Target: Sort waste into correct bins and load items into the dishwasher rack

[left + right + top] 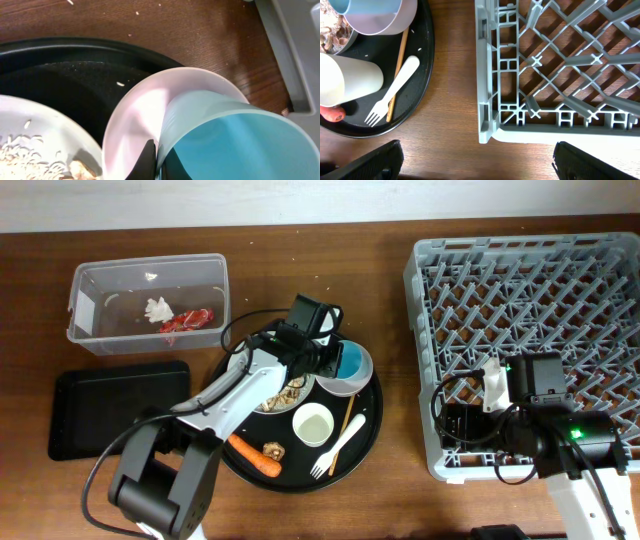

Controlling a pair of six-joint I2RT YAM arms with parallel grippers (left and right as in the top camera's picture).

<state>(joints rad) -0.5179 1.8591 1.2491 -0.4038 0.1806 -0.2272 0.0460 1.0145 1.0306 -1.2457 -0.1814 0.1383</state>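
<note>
Light blue cup (352,361) sits in the white saucer (340,388) on the round black tray (370,415), partly hidden overhead by the outstretched left gripper (322,358). Left wrist: fingers (146,159), cut off by the frame edge, pinch the cup's wall. Right wrist: right gripper (479,159) spread wide, hovering beside the dishwasher rack (560,60) corner.

Overhead: even, fairly bright light from above; soft short shadows beside large square grey plastic crate (422,360) on brown wooden table (390,430). My left wrist view: very close, light blue plastic cup (235,142) soft-edged, bright glare patch inside pale pinkish round dish (131,120). My right wrist view: sharp, lattice shadows under crate; my right fingers (367,162) dark, blurred
</note>
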